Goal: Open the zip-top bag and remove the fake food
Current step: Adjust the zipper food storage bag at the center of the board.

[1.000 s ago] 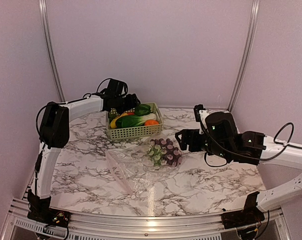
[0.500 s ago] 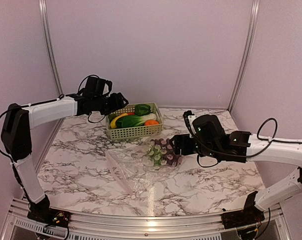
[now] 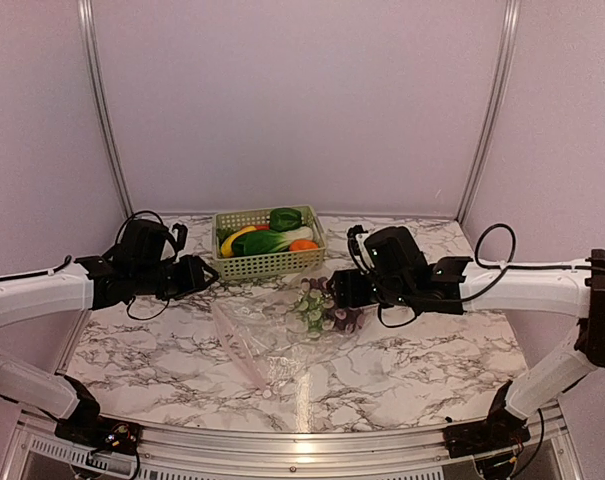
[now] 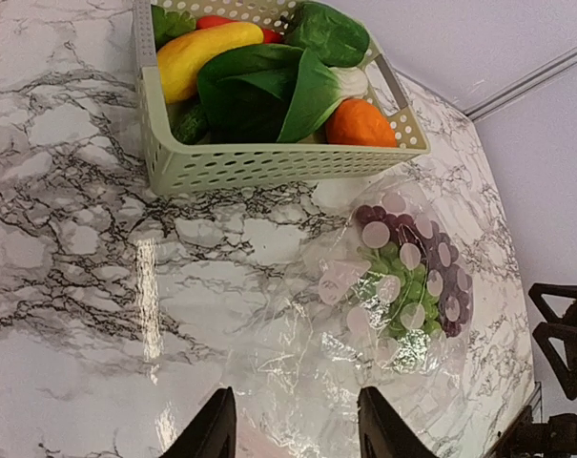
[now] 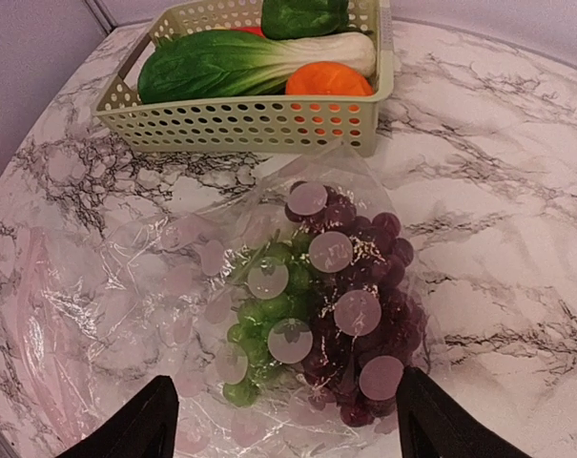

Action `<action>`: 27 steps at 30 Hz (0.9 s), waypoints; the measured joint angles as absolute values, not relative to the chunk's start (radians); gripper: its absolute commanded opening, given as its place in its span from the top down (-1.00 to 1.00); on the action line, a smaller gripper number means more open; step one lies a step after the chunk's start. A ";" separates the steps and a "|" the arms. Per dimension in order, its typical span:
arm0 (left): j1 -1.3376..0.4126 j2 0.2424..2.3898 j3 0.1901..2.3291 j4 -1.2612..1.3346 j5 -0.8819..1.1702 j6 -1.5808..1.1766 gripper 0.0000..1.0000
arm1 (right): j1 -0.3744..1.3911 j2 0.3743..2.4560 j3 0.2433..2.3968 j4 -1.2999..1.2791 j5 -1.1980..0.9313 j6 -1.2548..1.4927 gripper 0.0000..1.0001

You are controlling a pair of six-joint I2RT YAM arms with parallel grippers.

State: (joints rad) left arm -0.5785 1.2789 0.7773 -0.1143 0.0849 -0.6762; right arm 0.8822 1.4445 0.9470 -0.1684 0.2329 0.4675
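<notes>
The clear zip-top bag [image 3: 277, 340] lies flat on the marble table, in front of the basket. It holds a bunch of purple and green grapes [image 3: 327, 305] at its far right end. The rest of the fake food, yellow, green and orange pieces [image 3: 267, 238], lies in the pale green basket [image 3: 272, 265]. My left gripper [image 3: 207, 272] is open and empty, left of the bag; its wrist view shows the bag [image 4: 298, 334] between its fingers [image 4: 293, 429]. My right gripper [image 3: 340, 290] is open well above the grapes [image 5: 355, 277], with its fingers [image 5: 288, 429] not yet around them.
The basket [image 4: 269, 167] stands at the back middle, close behind the bag, and also shows in the right wrist view [image 5: 250, 124]. Pale walls with metal posts [image 3: 102, 110] close the table in on three sides.
My left arm has swung away from the basket, toward the near left side of the bag. My right arm has moved left, over the grapes.
</notes>
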 measured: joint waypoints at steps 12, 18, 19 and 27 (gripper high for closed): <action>-0.693 1.107 0.542 -0.125 0.038 -0.795 0.40 | 0.782 1.549 0.979 -0.138 0.157 0.448 -0.39; -0.763 1.139 0.479 -0.033 0.031 -0.878 0.50 | 0.720 1.595 0.986 -0.128 0.131 0.433 -0.49; -0.774 1.155 0.475 -0.010 0.030 -0.891 0.52 | 0.713 1.602 0.987 -0.127 0.128 0.430 -0.50; -0.838 1.292 0.471 0.146 0.021 -0.963 0.64 | 0.693 1.665 1.016 -0.127 0.121 0.408 -0.46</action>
